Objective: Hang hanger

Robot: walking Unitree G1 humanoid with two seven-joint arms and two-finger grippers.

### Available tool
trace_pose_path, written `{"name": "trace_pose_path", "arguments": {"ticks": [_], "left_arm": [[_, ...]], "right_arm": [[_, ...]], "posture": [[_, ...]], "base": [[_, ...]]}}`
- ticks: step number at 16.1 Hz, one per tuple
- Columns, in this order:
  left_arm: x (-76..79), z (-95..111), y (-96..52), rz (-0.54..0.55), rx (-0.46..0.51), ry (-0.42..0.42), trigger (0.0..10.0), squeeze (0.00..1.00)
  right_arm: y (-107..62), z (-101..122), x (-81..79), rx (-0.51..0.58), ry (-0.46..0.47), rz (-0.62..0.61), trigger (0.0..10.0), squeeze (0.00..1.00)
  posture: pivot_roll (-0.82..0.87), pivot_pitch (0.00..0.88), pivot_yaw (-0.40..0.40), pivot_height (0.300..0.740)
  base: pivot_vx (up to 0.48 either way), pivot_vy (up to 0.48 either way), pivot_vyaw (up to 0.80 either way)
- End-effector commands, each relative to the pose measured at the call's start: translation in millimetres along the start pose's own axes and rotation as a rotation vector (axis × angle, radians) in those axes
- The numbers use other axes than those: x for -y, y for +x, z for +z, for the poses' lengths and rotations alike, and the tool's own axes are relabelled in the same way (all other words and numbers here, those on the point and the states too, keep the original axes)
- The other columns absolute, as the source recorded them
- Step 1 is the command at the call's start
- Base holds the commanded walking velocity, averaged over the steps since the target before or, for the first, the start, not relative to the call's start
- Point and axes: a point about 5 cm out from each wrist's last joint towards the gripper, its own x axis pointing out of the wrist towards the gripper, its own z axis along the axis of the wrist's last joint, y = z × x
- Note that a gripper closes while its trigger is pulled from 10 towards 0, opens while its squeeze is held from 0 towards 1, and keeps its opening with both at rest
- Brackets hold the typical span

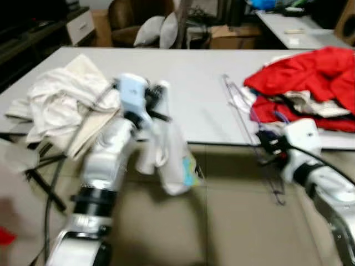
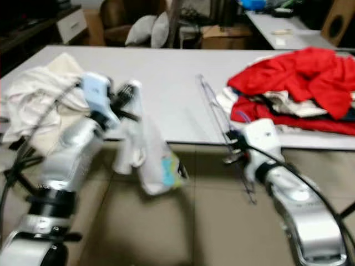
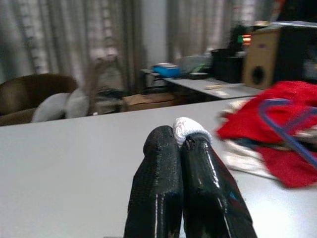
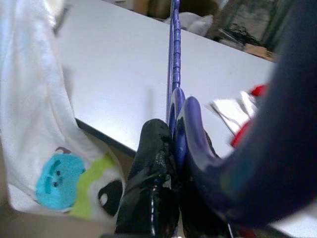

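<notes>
A thin blue wire hanger point(image 1: 244, 119) is held slanted in the air by the front edge of the grey table point(image 1: 188, 77). My right gripper point(image 1: 266, 145) is shut on its middle, and the right wrist view shows the blue hanger point(image 4: 174, 59) running up from between the fingers point(image 4: 153, 163). My left gripper point(image 1: 158, 94) is shut on a white garment point(image 1: 172, 160) with a blue and green cartoon print, which dangles below the table edge. In the left wrist view a bit of white cloth point(image 3: 187, 128) sticks out between the closed fingertips.
A pile of red and mixed clothes point(image 1: 316, 77) sits on the table's right side, and crumpled white cloth point(image 1: 66, 100) on its left. Behind the table stand a brown chair with cushions point(image 1: 144, 25), a cardboard box point(image 1: 233, 36) and another table point(image 1: 294, 30).
</notes>
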Motion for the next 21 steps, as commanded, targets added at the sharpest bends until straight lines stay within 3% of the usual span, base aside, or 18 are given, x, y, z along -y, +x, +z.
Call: {"name": "trace_pose_path", "arguments": {"ticks": [1,3,6,8,9,10,11,12,13,14,15,17,18,19,20,21], "left_arm": [[3.1,13,7.8,0.000,0.048,-0.001,10.0,0.00],[-1.8,27,17.9,0.018,0.083,0.005,10.0,0.00],[-11.9,51,54.4,0.037,0.106,0.069,10.0,0.00],[-25.7,81,71.0,0.087,0.137,0.130,10.0,0.00],[-37.1,109,75.9,0.139,0.179,0.175,10.0,0.00],[-51.6,155,76.6,0.217,0.263,0.245,10.0,0.00],[-66.0,216,65.5,0.331,0.428,0.315,10.0,0.00],[-71.3,253,55.2,0.362,0.538,0.285,10.0,0.00],[-72.1,274,47.9,0.350,0.606,0.269,10.0,0.00],[-71.8,277,47.8,0.320,0.606,0.249,10.0,0.00],[-70.9,259,54.4,0.296,0.548,0.270,10.0,0.00],[-69.0,160,71.1,0.240,0.272,0.344,10.0,0.00],[-69.1,123,69.7,0.223,0.181,0.344,10.0,0.00],[-69.1,108,68.3,0.212,0.143,0.343,10.0,0.00],[-74.1,68,59.2,0.211,0.015,0.357,10.0,0.00],[-80.4,26,45.3,0.200,-0.173,0.403,10.0,0.00]], "right_arm": [[-1.8,8,4.4,0.041,-0.017,-0.012,10.0,0.00],[-0.8,13,2.9,0.085,-0.012,0.002,10.0,0.00],[3.2,16,-2.1,0.116,-0.001,0.036,10.0,0.00],[5.1,16,-3.6,0.122,-0.003,0.045,10.0,0.00],[5.8,17,-4.0,0.128,-0.005,0.048,10.0,0.00],[6.6,17,-4.4,0.136,-0.007,0.051,10.0,0.00],[6.8,19,-5.0,0.145,-0.012,0.054,10.0,0.00],[6.4,20,-5.7,0.154,-0.012,0.055,10.0,0.00],[6.4,20,-7.1,0.159,-0.008,0.055,10.0,0.00],[6.8,20,-8.9,0.162,-0.005,0.058,10.0,0.00],[7.8,19,-10.8,0.163,-0.002,0.059,10.0,0.00],[11.7,19,-16.7,0.167,-0.001,0.080,10.0,0.00],[12.4,19,-18.4,0.168,-0.002,0.089,10.0,0.00],[12.5,19,-18.9,0.169,-0.002,0.091,10.0,0.00],[12.4,18,-21.8,0.166,0.001,0.104,10.0,0.00],[11.7,15,-26.5,0.153,0.003,0.133,10.0,0.00]], "posture": [[-0.10,0.000,0.026,0.740],[-0.10,0.000,0.022,0.740],[-0.09,0.000,0.009,0.740],[-0.09,0.000,0.009,0.740],[-0.10,0.000,0.018,0.740],[-0.10,0.000,0.022,0.740],[-0.10,0.000,0.029,0.740],[-0.10,0.000,0.032,0.740],[-0.10,0.000,0.032,0.740],[-0.09,0.000,0.031,0.740],[-0.09,0.000,0.028,0.740],[-0.09,0.000,0.027,0.740],[-0.09,0.000,0.028,0.740],[-0.09,0.000,0.028,0.740],[-0.09,0.000,0.027,0.740],[-0.09,0.000,0.024,0.740]], "base": [[0.368,0.000,0.00],[0.403,0.000,0.00],[0.398,0.000,0.00],[0.390,0.000,0.00],[0.394,0.000,0.00],[0.371,0.000,0.00],[0.330,0.000,0.00],[0.311,0.000,0.00],[0.255,0.000,0.00],[0.000,0.000,0.00],[0.000,0.000,0.00],[0.000,0.000,0.00],[0.000,0.000,0.00],[0.000,0.000,0.00],[0.000,0.000,0.00],[0.000,0.000,0.00]]}}
